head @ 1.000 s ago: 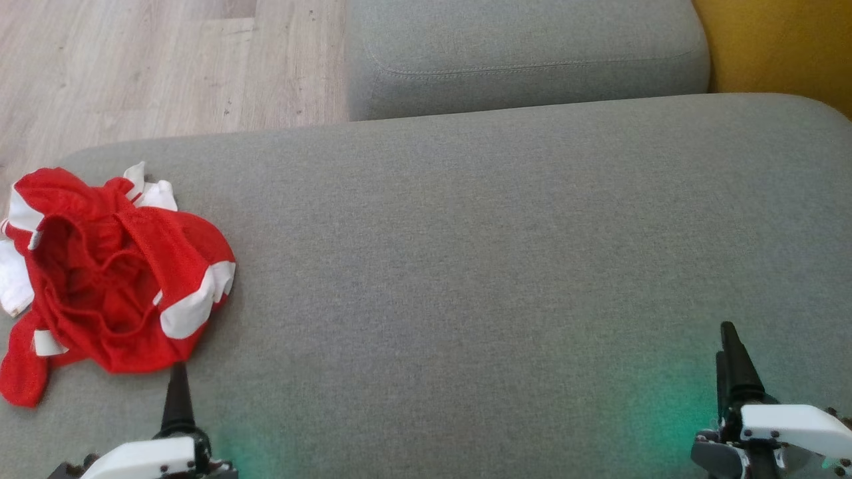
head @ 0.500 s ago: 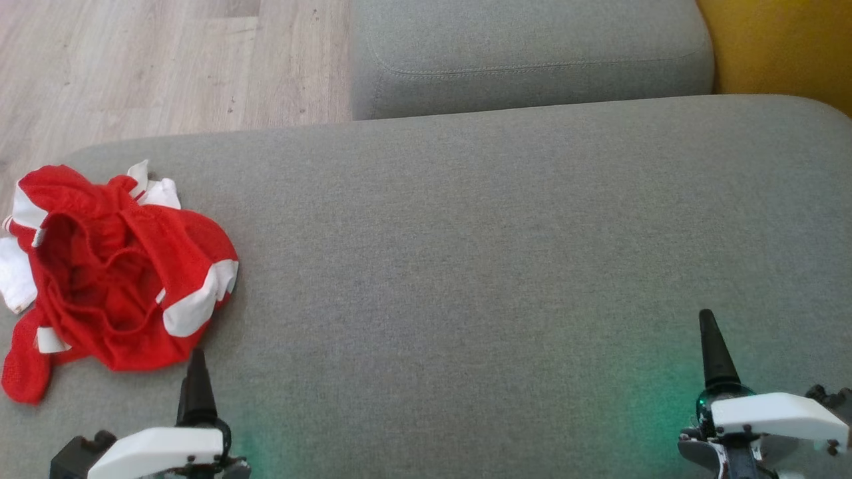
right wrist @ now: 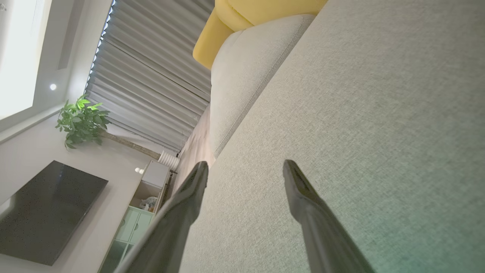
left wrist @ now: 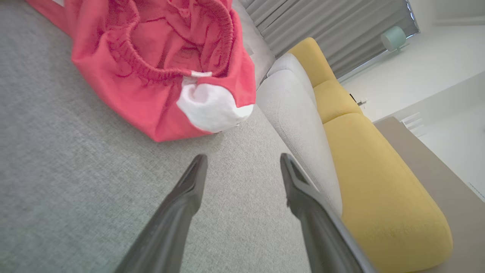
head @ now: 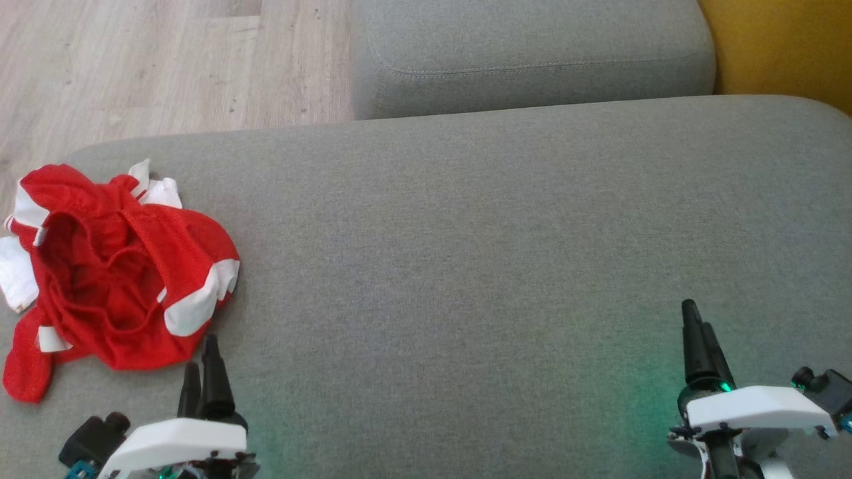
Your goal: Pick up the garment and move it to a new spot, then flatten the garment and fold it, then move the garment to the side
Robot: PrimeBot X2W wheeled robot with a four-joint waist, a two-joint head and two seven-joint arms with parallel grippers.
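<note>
Head view: the red garment (head: 120, 266) is lying crumpled on the sofa (head: 466, 233). Beside it the left hand (head: 202, 351) is gaping wide; the right hand (head: 697, 314) is gaping too.

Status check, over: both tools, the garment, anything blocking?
Left tool open, empty, just short of crumpled red-and-white garment. Right tool open, empty, over bare grey cushion. Garment on cushion's left end, not yet lifted. Nothing between left tool and garment.
</note>
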